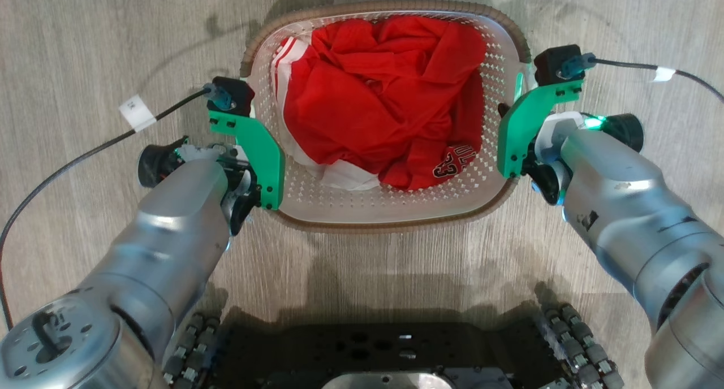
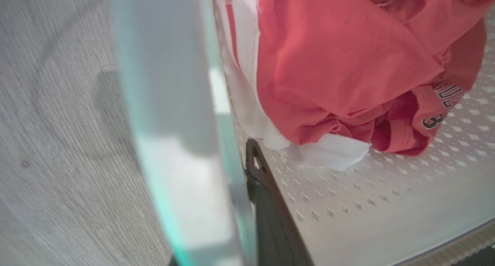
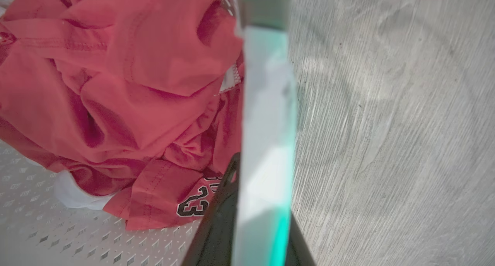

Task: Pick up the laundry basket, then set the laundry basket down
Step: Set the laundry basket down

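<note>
The laundry basket [image 1: 390,226], white and perforated with a brown woven-look rim, lies between my two arms on the grey floor and holds a crumpled red jersey [image 1: 384,95]. My left gripper [image 1: 264,171] sits at the basket's left side, mostly under its green mount. In the left wrist view one dark finger [image 2: 267,208] is inside the basket against the pale blurred side wall [image 2: 181,142], with the jersey [image 2: 340,57] beyond. My right gripper [image 1: 512,146] clamps the right side. There a dark finger [image 3: 218,223] is inside and the wall [image 3: 265,142] runs between the fingers.
Grey wood-look floor [image 1: 85,38] surrounds the basket on all sides. Black cables [image 1: 68,168] trail from both wrist cameras across the floor. My dark base with its roller wheels [image 1: 577,344] lies just below the basket's near rim.
</note>
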Controlling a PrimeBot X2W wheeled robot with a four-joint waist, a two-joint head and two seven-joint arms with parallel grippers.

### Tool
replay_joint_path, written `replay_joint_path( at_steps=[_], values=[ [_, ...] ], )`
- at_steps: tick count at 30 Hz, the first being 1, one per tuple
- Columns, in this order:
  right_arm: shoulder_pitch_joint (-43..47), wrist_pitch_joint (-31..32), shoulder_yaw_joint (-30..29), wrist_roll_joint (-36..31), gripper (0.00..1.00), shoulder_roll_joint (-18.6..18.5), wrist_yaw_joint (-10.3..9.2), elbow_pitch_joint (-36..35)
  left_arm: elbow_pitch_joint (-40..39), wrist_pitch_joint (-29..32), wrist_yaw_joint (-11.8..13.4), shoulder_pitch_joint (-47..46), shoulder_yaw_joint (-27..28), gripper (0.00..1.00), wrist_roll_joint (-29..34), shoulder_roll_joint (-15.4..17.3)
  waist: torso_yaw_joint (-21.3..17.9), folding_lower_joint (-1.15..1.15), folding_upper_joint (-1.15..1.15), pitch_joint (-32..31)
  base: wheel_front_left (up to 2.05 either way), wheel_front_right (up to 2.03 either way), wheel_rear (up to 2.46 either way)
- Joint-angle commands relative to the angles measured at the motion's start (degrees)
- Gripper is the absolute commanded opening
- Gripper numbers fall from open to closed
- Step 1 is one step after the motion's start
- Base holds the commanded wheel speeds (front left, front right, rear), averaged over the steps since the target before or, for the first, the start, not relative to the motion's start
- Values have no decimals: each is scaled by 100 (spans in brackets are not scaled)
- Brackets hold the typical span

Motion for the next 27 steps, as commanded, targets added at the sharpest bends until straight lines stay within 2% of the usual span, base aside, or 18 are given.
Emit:
replay_joint_path(
  at_steps=[1, 8, 9, 10, 11, 12, 19, 27],
  values=[
    [193, -102, 72, -68, 0, 172, 41, -49, -234, -114, -27, -135, 17, 0, -28, -48, 16, 1, -1, 10, 0, 0, 0],
    [197, -93, 78, -61, 0, 165, 41, -12, -237, -154, 72, -145, -18, 0, -122, -48, 47, 1, -1, 25, 0, 0, 0],
    [196, -94, 73, -53, 0, 162, 41, -4, -228, -201, 113, -156, -22, 10, -123, -48, 51, 1, -1, 27, 0, 0, 0],
    [191, -107, 68, -50, 0, 156, 41, 7, -219, -261, 155, -166, -27, 48, -119, -48, 53, 1, -1, 31, 0, 0, 0],
    [185, -140, 63, -52, 39, 148, 41, 18, -212, -327, 194, -169, -8, 100, -149, -48, 56, 1, -1, 33, 0, 0, 0],
    [183, -164, 62, -58, 98, 143, 41, 29, -202, -369, 231, -161, 35, 100, -212, -48, 58, 1, -1, 32, 0, 0, 0],
    [209, -179, 27, -55, 100, 108, 41, 74, -4, -408, 366, -112, 19, 100, -323, -48, 76, 1, -1, -40, 0, 0, 0],
    [337, -149, -12, -51, 100, 76, 41, 83, 26, -317, 376, 51, -18, 100, -379, -48, 76, 1, -1, -277, 0, 0, 0]
  ],
)
